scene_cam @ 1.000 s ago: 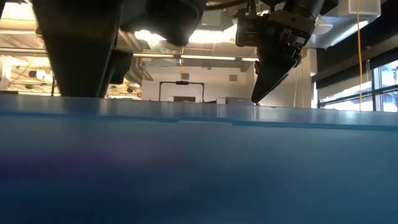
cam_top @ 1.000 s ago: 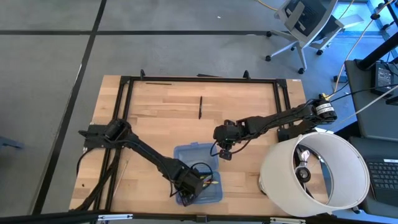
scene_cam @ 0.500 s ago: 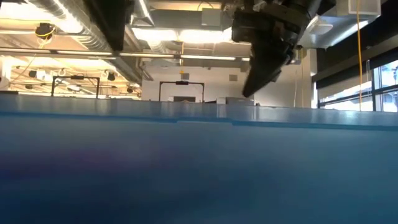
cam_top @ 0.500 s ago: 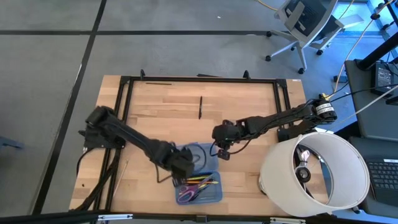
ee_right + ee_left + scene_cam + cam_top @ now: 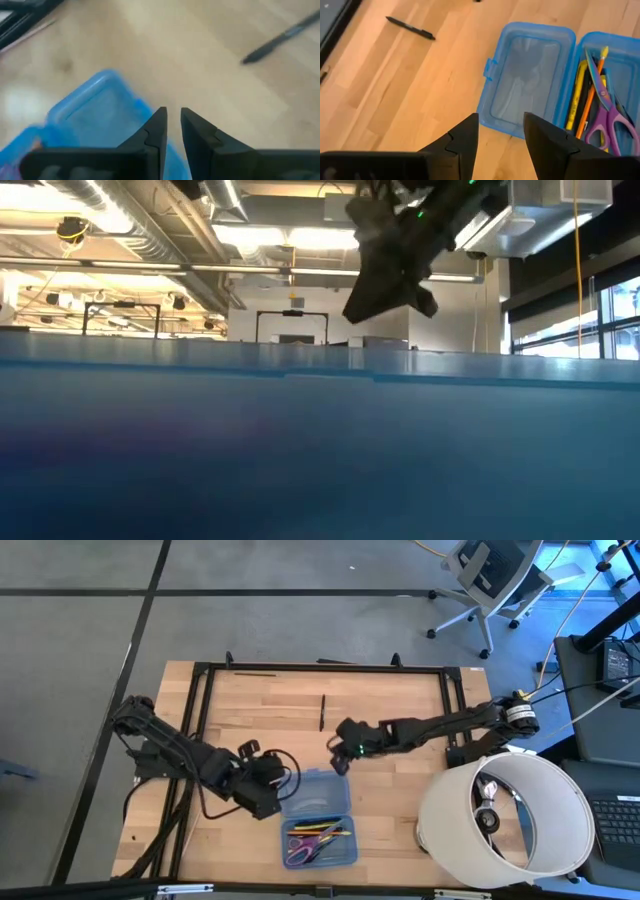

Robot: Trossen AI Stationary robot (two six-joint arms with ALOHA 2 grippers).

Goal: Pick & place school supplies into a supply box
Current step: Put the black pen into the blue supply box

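The supply box [image 5: 318, 818] lies open on the table, both blue halves flat. Its near half [image 5: 602, 75] holds school supplies: purple-handled scissors [image 5: 607, 122], yellow and orange pencils [image 5: 580, 95] and dark pens, lying in a loose pile on its floor. Its far half [image 5: 527, 80] is bare. A black pen [image 5: 322, 712] lies on the wood farther back. My left gripper [image 5: 501, 132] hovers open and empty above the table left of the box [image 5: 265, 795]. My right gripper [image 5: 171, 117] hangs empty above the table just beyond the box's far edge [image 5: 341, 760], with a narrow gap between its fingers.
A large white drum [image 5: 505, 820] stands at the table's near right corner. A black metal frame [image 5: 205, 700] runs around the tabletop. A second black pen [image 5: 252, 671] lies at the far edge. In the low view the box's blue wall [image 5: 320, 450] fills the foreground.
My left gripper has risen out of the box's near half and drawn back toward the table's left and far side, tipping as it went; the supplies in that half now show. My right gripper has shifted a little toward the far edge and rolled.
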